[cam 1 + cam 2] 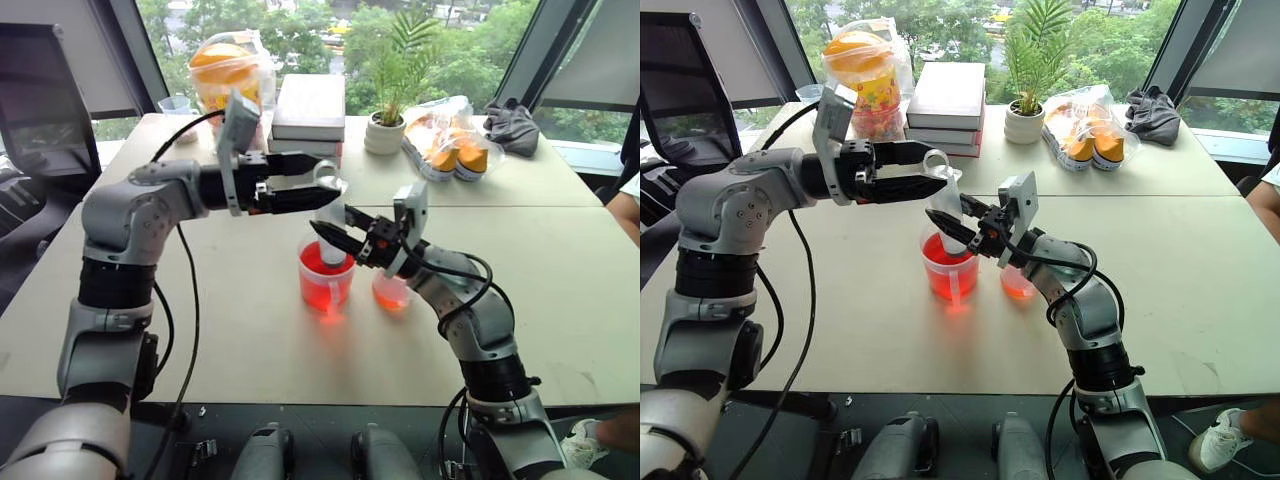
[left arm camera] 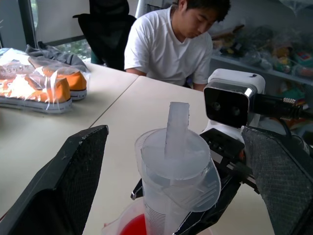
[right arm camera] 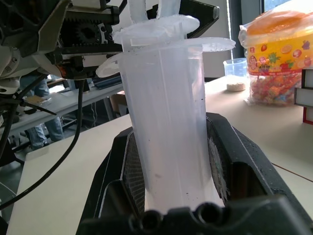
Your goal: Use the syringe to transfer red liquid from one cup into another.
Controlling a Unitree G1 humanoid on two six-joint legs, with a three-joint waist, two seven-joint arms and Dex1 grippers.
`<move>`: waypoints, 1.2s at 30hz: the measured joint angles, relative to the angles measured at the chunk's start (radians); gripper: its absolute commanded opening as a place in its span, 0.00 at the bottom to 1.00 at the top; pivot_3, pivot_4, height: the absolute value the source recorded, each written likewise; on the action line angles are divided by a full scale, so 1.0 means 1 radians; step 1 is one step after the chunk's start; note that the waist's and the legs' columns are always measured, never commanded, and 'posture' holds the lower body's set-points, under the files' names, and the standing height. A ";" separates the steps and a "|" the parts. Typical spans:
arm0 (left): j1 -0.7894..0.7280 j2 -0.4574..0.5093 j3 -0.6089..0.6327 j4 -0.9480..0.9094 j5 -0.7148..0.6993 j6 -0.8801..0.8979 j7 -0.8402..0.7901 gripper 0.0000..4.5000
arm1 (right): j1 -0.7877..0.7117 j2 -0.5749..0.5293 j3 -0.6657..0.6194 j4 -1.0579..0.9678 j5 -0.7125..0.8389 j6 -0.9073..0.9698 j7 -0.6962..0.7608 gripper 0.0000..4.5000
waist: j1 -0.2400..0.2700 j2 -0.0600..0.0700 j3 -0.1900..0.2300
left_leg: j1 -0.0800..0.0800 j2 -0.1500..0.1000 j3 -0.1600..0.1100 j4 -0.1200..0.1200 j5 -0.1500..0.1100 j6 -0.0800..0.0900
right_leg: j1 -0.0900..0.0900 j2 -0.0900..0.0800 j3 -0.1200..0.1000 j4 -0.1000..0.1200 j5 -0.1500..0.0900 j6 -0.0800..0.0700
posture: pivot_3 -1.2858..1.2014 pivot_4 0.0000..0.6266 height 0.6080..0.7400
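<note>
The syringe [image 1: 328, 213] stands upright with its tip down inside the larger red cup [image 1: 326, 282], which holds the red liquid [image 1: 318, 264]. My right gripper [image 1: 335, 240] is shut on the syringe barrel [image 3: 166, 122], one finger [image 3: 234, 161] on each side of it. My left gripper [image 1: 325, 178] is open and level, and its fingers [image 2: 63, 186] flank the plunger top [image 2: 176, 147] without touching it. Just right of the larger cup stands the smaller cup [image 1: 391, 292], tinted orange-red low down.
At the table's back are a stack of books [image 1: 308, 110], a potted plant [image 1: 385, 125], bagged orange shoes [image 1: 450, 140], a candy tub [image 1: 228, 70] and a small clear cup [image 1: 178, 103]. A person [image 2: 166, 39] sits at the table's right side.
</note>
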 measured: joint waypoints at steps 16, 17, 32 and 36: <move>-0.016 -0.027 0.026 0.016 -0.026 0.029 0.020 0.01 | 0.010 -0.003 0.018 0.000 -0.009 0.000 -0.003 0.32 | 0.000 0.000 0.000 | 0.000 0.000 0.000 0.000 0.000 0.000 | 0.000 0.000 0.000 0.000 0.000 0.000 | 0.52 0.24 1.00; -0.016 -0.026 0.026 0.016 -0.026 0.029 0.019 0.01 | 0.010 -0.003 0.019 0.000 -0.009 0.000 -0.003 0.32 | 0.000 0.000 0.000 | 0.000 0.000 0.000 0.000 0.000 0.000 | 0.000 0.000 0.000 0.000 0.000 0.000 | 0.52 0.24 1.00; -0.107 -0.020 -0.007 0.092 0.021 0.004 -0.022 0.01 | -0.015 -0.007 0.001 -0.001 0.005 0.024 -0.003 0.32 | 0.001 0.000 0.000 | 0.000 0.000 0.000 0.000 0.000 0.000 | 0.000 0.000 0.000 0.000 0.000 0.000 | 0.52 0.24 1.00; -0.126 -0.020 -0.016 0.131 0.030 -0.010 -0.038 0.01 | -0.015 -0.011 -0.001 0.000 0.005 0.039 -0.003 0.32 | 0.000 0.000 0.000 | 0.000 0.000 0.000 0.000 0.000 0.000 | 0.000 0.000 0.000 0.000 0.000 0.000 | 0.52 0.24 1.00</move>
